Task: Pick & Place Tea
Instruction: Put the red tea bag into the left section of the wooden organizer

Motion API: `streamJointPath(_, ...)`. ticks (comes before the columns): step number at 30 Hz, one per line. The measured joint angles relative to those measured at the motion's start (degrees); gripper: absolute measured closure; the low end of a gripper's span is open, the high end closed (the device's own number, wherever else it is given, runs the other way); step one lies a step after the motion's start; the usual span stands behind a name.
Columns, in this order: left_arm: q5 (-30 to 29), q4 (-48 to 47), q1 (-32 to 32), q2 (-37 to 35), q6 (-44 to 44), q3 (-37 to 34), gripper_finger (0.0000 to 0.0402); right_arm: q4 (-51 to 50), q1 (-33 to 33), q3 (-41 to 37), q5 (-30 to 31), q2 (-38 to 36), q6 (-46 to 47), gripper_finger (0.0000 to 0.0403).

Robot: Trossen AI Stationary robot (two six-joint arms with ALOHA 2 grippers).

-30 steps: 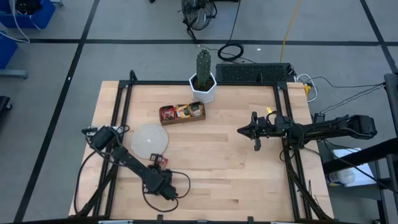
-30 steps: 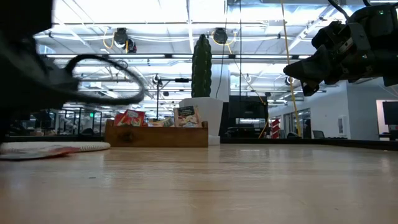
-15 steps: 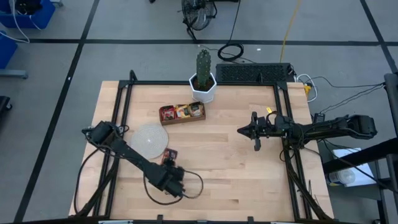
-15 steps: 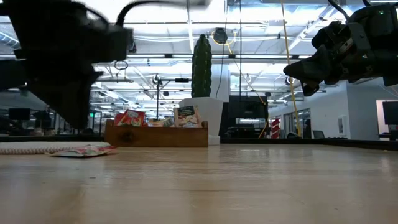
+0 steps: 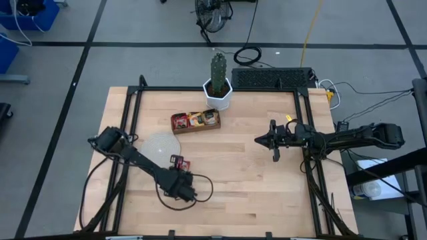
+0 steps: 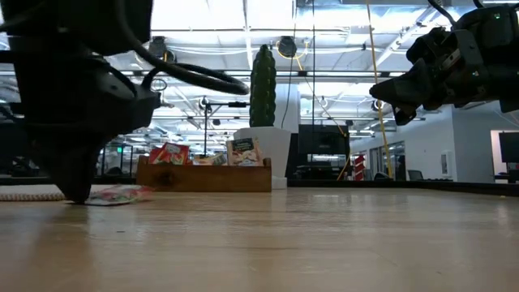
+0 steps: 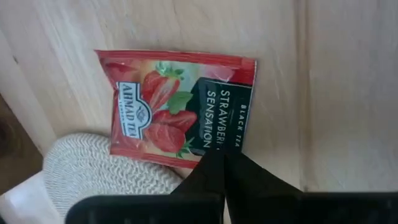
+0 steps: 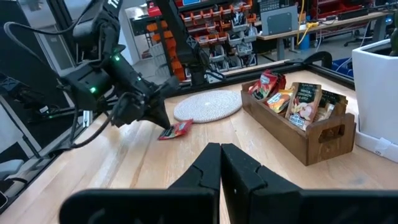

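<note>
The left gripper (image 5: 175,172) is low over the near-left part of the table (image 5: 247,180), its two dark fingers (image 7: 214,168) pressed together with no gap between them. In the left wrist view their tips meet right at the edge of a red strawberry tea sachet (image 7: 180,106), which lies flat on the wood; the tips touch or nearly touch that edge, and whether they pinch it cannot be told. The sachet rests just beside the round pale woven disc (image 5: 157,148), one edge meeting or slightly overlapping the disc's rim. From the table-height camera the same sachet (image 6: 122,194) lies flat on the table with the left arm's dark bulk standing just to its left. The right wrist view shows it as a small red packet (image 8: 176,129) under the left gripper's tip, next to the disc (image 8: 208,104).

The right gripper (image 5: 259,141) hangs well above the table's right half, far from the sachet, its fingers (image 8: 221,165) clenched together and holding nothing.

The other tea sachets (image 5: 195,119) stand upright in the brown wooden tray (image 5: 193,128) toward the back of the table, red ones at one end, orange-yellow in the middle, whitish ones with dark print at the other. Behind the tray a cactus (image 5: 218,68) stands in a white pot (image 5: 218,95).
</note>
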Motion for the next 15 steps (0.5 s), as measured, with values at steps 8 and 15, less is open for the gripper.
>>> streamJointPath(8,-2.6,12.8,4.1,0.1,6.2,1.6,0.0396,0.0,0.0,0.0,0.0,0.0,0.0,0.0403)
streamJointPath(15,-4.1,27.3,10.2,0.0,11.4,2.3,0.0398,0.0,0.0,0.0,0.0,0.0,0.0,0.0403)
